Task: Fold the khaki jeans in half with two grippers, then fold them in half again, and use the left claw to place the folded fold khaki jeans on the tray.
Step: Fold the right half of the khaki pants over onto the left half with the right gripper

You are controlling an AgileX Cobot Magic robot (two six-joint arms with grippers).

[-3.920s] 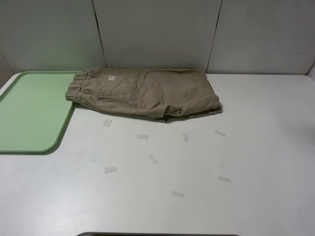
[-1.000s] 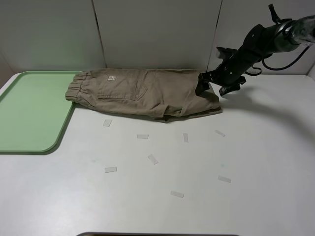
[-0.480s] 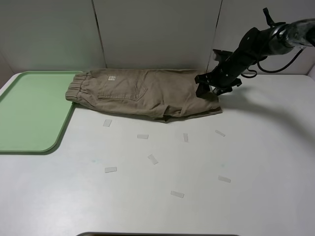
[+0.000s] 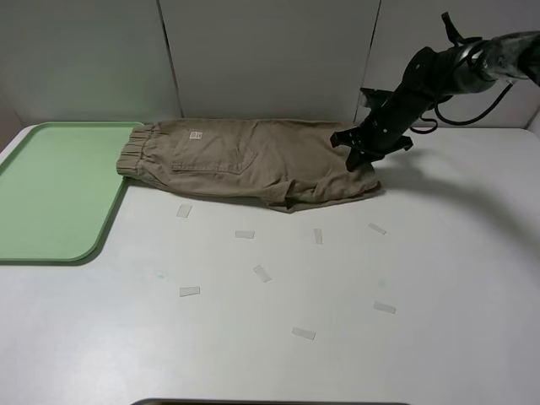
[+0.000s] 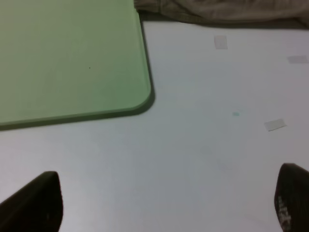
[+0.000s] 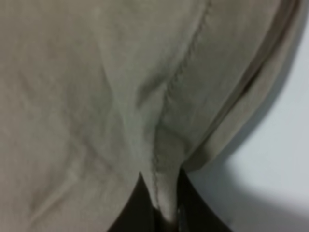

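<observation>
Right gripper [image 4: 353, 159] pinches the khaki jeans [image 4: 245, 160] at their leg end; left gripper [image 5: 162, 200] hangs wide and empty beside the tray [image 4: 51, 186]; both folds and placement seem undone

White label [image 4: 196, 134] on the khaki jeans [image 4: 253, 160]: illegible.

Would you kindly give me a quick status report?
Right tool shut on leg end of khaki jeans. Left tool open over table beside tray. Tape strips scattered, clear of jeans.
</observation>
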